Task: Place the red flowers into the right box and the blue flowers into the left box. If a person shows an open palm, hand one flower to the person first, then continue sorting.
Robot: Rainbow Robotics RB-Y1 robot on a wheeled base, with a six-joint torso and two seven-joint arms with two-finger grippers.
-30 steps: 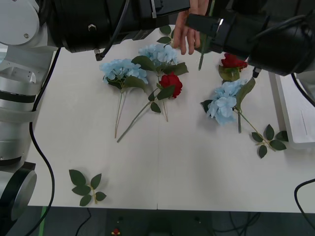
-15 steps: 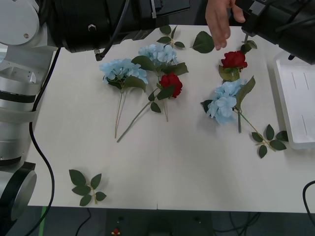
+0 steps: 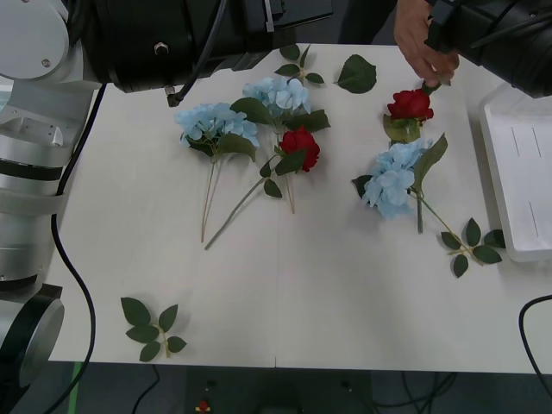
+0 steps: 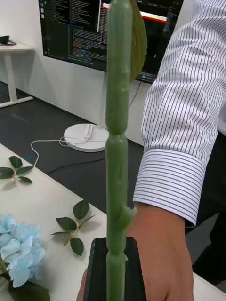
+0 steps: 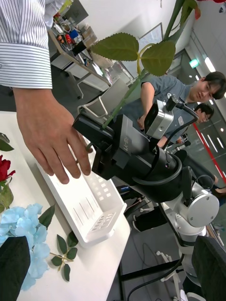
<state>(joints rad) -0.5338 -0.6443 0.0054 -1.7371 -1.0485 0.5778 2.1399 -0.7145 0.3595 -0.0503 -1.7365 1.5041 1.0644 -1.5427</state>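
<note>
My right gripper (image 5: 92, 134) is shut on the green stem (image 4: 117, 141) of a red flower, held upright above the table's far right corner. A person's hand (image 3: 421, 45) in a striped sleeve touches that gripper's fingers. Two red flowers (image 3: 300, 143) (image 3: 410, 105) and three blue flowers (image 3: 216, 125) (image 3: 280, 93) (image 3: 392, 179) lie on the table. The right box (image 3: 522, 172) is a white tray at the right edge. My left gripper (image 5: 113, 270) hangs open and empty above the table. The left box is out of view.
Loose leaf sprigs lie at the front left (image 3: 151, 328), the back middle (image 3: 357, 74) and beside the right box (image 3: 470, 246). The table's front middle is bare white. People stand behind the right side of the table.
My right arm has moved right and up with the stem. The person's hand followed it along the far edge, from the middle to the right corner.
</note>
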